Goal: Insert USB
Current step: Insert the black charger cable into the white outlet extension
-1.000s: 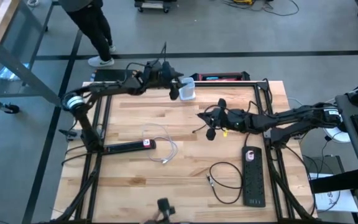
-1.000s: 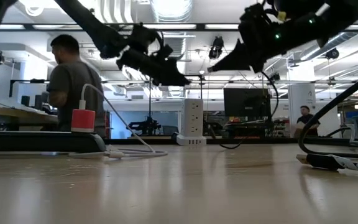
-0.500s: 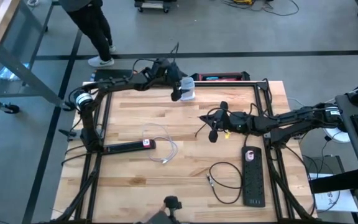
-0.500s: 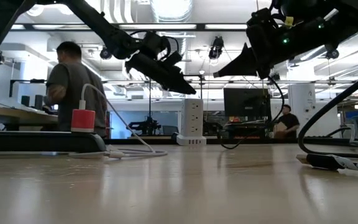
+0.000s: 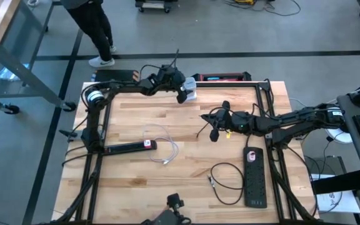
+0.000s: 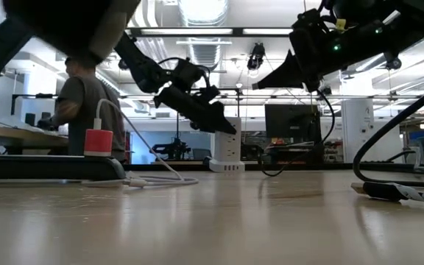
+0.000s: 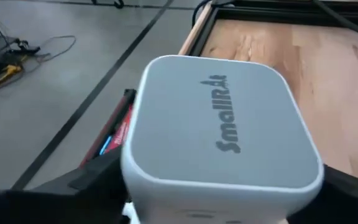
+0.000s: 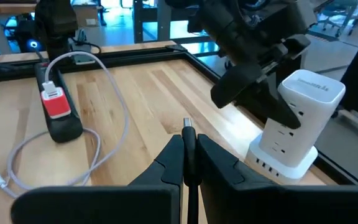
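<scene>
The right claw is clenched on a thin black cable with a silver USB plug, held above the wooden desk near the white plastic power tower. The left claw, fingers spread either side, straddles that tower at the desk's far edge. The plug is light and rigid but its cable limp, so gripping close behind the metal tip seems best.

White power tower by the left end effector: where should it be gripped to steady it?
Grip the white power tower on its two flat upright sides just below the top, coming down from above as the left end effector is; that probably leaves its USB row at the base clear.
</scene>
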### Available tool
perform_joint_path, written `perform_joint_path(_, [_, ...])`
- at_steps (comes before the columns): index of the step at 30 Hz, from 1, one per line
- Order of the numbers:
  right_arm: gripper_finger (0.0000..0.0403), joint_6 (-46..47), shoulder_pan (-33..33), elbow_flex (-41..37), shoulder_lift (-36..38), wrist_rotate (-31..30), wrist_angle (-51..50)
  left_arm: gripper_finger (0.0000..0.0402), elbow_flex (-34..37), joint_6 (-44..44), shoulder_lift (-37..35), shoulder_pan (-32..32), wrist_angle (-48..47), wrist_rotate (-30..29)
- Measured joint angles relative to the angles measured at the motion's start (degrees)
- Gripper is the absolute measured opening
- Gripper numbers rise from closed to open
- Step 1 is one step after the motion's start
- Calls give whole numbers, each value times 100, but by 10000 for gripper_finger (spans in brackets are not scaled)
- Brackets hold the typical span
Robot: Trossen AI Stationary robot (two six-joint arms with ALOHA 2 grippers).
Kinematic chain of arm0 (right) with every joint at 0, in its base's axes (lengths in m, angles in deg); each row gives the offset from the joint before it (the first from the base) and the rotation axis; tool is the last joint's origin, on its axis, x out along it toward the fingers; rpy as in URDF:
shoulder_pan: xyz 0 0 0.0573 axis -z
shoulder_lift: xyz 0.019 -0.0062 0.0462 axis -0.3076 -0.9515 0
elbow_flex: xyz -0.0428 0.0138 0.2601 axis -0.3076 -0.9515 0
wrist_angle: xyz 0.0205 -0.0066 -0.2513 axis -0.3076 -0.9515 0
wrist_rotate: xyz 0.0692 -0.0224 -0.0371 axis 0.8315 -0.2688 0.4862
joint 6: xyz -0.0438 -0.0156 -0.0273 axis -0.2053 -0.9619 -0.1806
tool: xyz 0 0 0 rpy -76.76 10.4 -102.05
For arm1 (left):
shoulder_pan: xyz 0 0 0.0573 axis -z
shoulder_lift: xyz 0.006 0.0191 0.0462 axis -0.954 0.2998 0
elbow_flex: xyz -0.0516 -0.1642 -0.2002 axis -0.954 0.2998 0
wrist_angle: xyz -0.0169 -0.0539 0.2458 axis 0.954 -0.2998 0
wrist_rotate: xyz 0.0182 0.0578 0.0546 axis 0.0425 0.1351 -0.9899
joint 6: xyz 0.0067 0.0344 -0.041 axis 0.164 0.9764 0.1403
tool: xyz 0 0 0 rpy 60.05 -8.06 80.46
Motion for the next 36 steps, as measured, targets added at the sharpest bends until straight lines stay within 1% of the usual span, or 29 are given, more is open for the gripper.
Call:
perform_joint_path(3, [14, 0, 0, -3, 0, -15, -15, 274, 6, -88, 0, 26, -26, -275])
perform_joint_path(5, [14, 0, -2, -19, -56, -81, 17, 274, 8, -289, -40, 37, -122, -399])
perform_joint_path(10, [14, 92, -2, -35, -618, -897, 96, 274, 16, -1036, -132, 160, -194, -534])
perform_joint_path(16, [14, 63, -2, -36, -1535, -1429, 1075, 274, 27, -1751, -231, 629, -287, -1034])
perform_joint_path(18, [14, 97, -2, -50, -1931, -1668, 1355, 274, 28, -1966, -269, 791, -324, -1043])
perform_joint_path(21, [14, 385, 14, -73, -2609, -1956, 1809, 274, 39, -2471, -383, 946, -458, -984])
perform_joint_path(25, [14, 583, 34, -66, -3278, -1963, 2627, 274, 65, -2949, -619, 1043, -536, -989])
perform_joint_path(29, [14, 664, 100, -70, -3468, -1959, 2806, 274, 115, -3062, -742, 1113, -517, -954])
perform_joint_path(36, [13, 639, 133, -79, -3293, -2122, 2864, 274, 138, -3026, -765, 1158, -554, -945])
